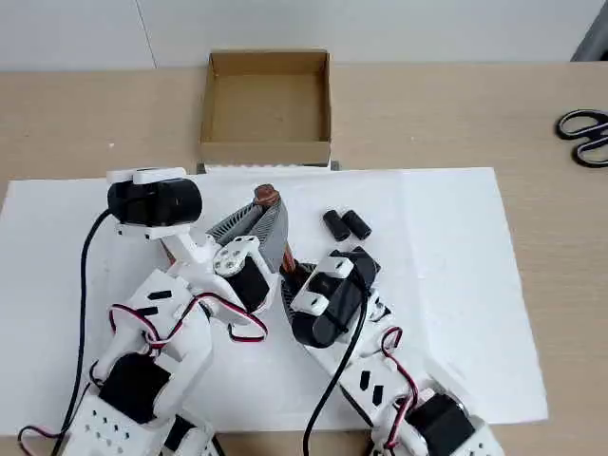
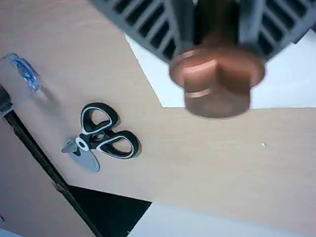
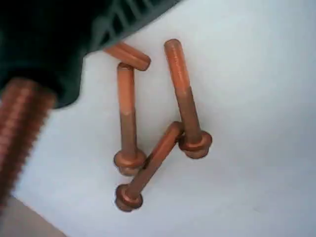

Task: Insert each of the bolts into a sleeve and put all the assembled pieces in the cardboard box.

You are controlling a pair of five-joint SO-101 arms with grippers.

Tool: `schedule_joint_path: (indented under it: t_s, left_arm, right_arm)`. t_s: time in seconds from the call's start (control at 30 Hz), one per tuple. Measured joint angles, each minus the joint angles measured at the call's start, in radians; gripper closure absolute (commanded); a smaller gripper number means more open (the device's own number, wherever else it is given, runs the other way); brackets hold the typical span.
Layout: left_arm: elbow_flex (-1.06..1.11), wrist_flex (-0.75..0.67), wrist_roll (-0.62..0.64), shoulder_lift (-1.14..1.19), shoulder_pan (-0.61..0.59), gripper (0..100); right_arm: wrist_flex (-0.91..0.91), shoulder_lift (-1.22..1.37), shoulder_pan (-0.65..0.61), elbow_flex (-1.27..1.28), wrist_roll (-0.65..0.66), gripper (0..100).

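Over white sheet (image 1: 456, 285), L fingers (image 2: 138, 19) clamped tight round bolt (image 2: 215, 79).

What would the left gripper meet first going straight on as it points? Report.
Likely the bare table, straight beyond the left gripper and its bolt; height is unclear, so it may pass over.

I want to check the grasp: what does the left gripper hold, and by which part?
The left gripper holds a copper bolt by its shank, just below the protruding head.
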Motion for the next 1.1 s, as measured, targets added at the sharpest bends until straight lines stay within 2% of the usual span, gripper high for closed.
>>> schedule_joint_path:
  t_s: [0.67, 0.97, 1.1]
  left_arm:
    - [0.058, -0.009, 0.0, -0.002, -0.032, 99]
    - [-0.032, 0.241, 0.0, -0.011, 0.054, 99]
    - [-0.035, 0.29, -0.049, -0.017, 0.069, 99]
  right_arm:
    - [0.0, 0.002, -0.006, -0.003, 0.0, 99.7]
    - [0.002, 0.003, -0.002, -0.002, -0.002, 99.7]
    - [0.002, 0.003, -0.003, -0.002, -0.002, 99.7]
